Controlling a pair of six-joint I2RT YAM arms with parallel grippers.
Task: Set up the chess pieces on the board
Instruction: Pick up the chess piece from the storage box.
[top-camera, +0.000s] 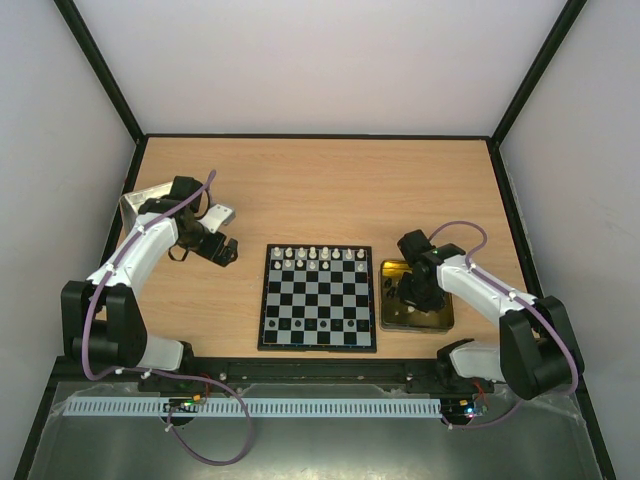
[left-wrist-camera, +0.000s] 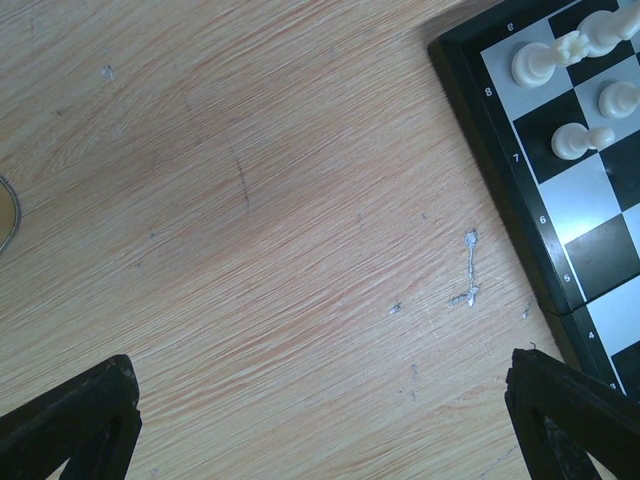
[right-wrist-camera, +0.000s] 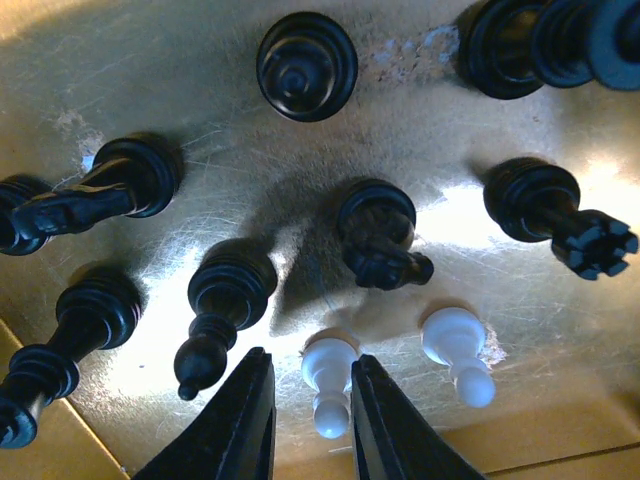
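Top external view: the left pincer (top-camera: 226, 250) is being held wide open and empty over the bench (top-camera: 300, 190) just left of the board (top-camera: 318, 310), on whose far rows white chess pieces (top-camera: 320, 258) are being carried. Further right, the right pincer (top-camera: 408, 292) is being held down in the gold tin (top-camera: 443, 320), fingers narrowly apart around a white pawn (right-wrist-camera: 328, 385) among black pieces (right-wrist-camera: 306, 65); whether it is being gripped cannot be told.

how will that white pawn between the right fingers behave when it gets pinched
The white pawn looks rigid and light, so it should lift easily. Its smooth rounded shape may slip or twist in the right gripper. The shiny gold tin probably lets it slide if nudged.
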